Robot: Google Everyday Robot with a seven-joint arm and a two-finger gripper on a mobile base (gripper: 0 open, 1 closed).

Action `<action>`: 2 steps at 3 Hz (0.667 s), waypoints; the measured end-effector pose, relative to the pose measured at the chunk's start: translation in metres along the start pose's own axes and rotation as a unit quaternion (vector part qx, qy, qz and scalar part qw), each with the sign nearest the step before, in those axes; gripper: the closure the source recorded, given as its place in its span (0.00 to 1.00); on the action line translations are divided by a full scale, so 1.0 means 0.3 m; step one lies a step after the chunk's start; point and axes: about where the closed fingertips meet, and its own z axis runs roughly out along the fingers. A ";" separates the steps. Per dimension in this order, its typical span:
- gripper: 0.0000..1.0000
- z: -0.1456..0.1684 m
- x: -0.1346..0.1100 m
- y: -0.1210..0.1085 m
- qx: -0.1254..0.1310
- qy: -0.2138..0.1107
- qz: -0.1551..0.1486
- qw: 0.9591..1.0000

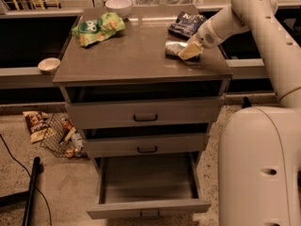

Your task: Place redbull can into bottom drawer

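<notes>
Robot body (258, 168): pale, fills the lower right. Its arm (263, 13) reaches from the upper right down to the cabinet top.
Cabinet (131, 62): grey, three drawers.
Bottom drawer (148, 187): lowest, pulled out, inside bare.
Green bag (98, 28): rear left of the top.
Blue bag (187, 23): rear right of the top.
White bowl (118, 6): behind the green bag.
Gripper (189, 52): low over the right side of the top, against the can's right end. Whether it grips cannot be told.
Can (172, 48): silver, lying on its side just in front of the blue bag.
</notes>
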 end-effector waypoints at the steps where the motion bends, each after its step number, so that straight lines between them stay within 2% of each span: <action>1: 0.89 -0.049 -0.041 0.020 0.004 -0.013 -0.022 1.000; 2: 1.00 -0.146 -0.087 0.065 0.016 -0.036 -0.039 0.998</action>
